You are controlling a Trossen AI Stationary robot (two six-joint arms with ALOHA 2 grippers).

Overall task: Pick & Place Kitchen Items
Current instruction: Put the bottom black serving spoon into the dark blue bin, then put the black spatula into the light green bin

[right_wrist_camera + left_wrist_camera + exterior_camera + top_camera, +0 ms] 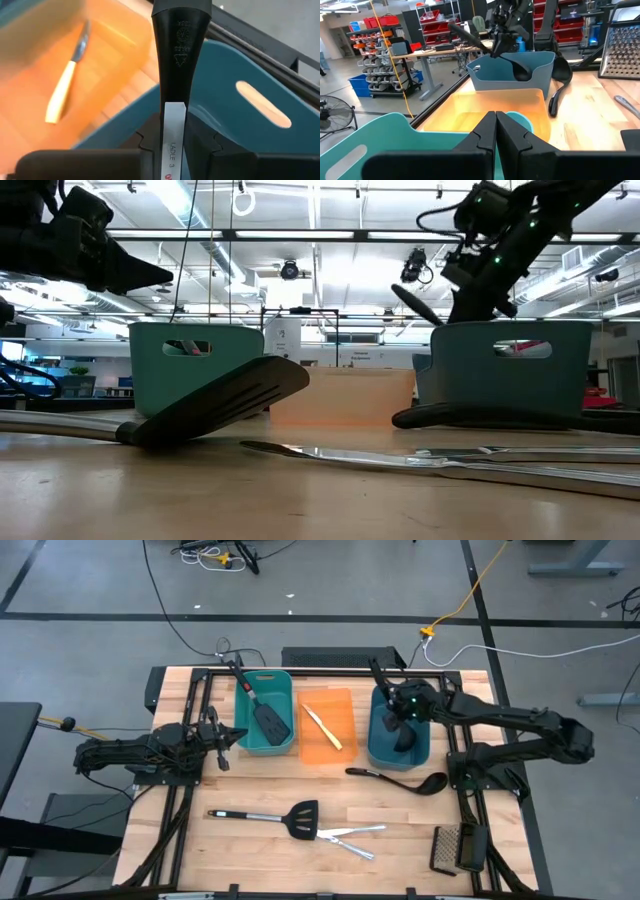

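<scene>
My right gripper point(393, 707) is shut on a black ladle point(401, 736) over the blue tub point(377, 745) at the far right. My left gripper point(224, 738) hangs shut and empty left of the teal tub point(250, 745). That tub holds a black slotted spatula point(264, 712). A pale yellow knife point(323, 727) lies in the orange tub point(340, 755). A second ladle point(398, 778), a second spatula point(272, 815) and silver knives point(350, 835) lie flat on the table. My right gripper pinches the ladle's handle point(172, 117) between its two fingers, at the white label about midway along. The fingers come from above and lie across the handle. The ladle is tilted: its free end point(372, 666) points up and far, and its bowl point(522, 74) is down inside the blue tub.
A metal grater point(455, 848) lies at the near right corner. The three tubs stand in a row along the table's far half. Bare wood shows at the near left and between the tubs and the loose utensils.
</scene>
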